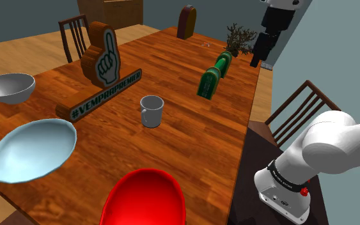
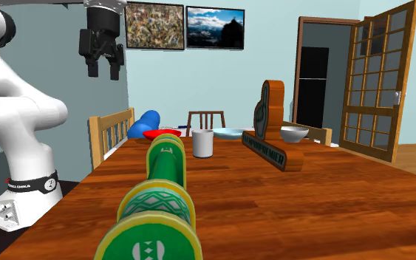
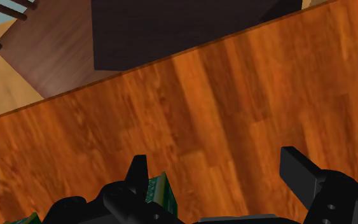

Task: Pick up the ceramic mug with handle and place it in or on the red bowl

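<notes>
The mug is a pale grey cup with a handle, standing upright near the middle of the wooden table. The red bowl sits at the table's near edge in the shoulder view, in front of the mug. In the second exterior view the mug stands beside the red bowl. My black gripper hangs high over the table's right edge, far from the mug, above the green pieces. It is open and holds nothing. In the wrist view the gripper has bare wood between its fingers.
A light blue bowl and a grey bowl lie at the shoulder view's left. A foam-finger sign stands behind the mug. Two green arched pieces, a small plant and chairs line the right side.
</notes>
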Robot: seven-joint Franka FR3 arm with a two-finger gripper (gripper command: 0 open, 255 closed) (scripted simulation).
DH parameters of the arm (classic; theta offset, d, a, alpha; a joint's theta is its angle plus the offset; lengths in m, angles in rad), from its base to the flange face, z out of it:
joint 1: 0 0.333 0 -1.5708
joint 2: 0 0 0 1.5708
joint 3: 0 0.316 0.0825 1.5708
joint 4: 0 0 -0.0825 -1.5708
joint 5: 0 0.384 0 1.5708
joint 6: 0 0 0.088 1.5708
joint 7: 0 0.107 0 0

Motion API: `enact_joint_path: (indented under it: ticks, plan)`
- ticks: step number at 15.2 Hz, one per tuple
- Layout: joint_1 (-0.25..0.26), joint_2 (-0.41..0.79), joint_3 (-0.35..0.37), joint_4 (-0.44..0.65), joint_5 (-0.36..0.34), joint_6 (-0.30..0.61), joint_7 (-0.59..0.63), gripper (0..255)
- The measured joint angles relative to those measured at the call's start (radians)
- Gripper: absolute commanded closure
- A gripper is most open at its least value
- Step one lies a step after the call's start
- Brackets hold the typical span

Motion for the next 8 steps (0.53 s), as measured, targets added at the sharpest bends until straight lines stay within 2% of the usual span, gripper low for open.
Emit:
enact_joint_path:
  ticks: [2,8]
  plan:
    - [0.003,0.009,0.006,-0.004,0.006,0.014,0.007,0]
    - [0.037,0.114,0.070,-0.027,0.066,0.153,0.079,0]
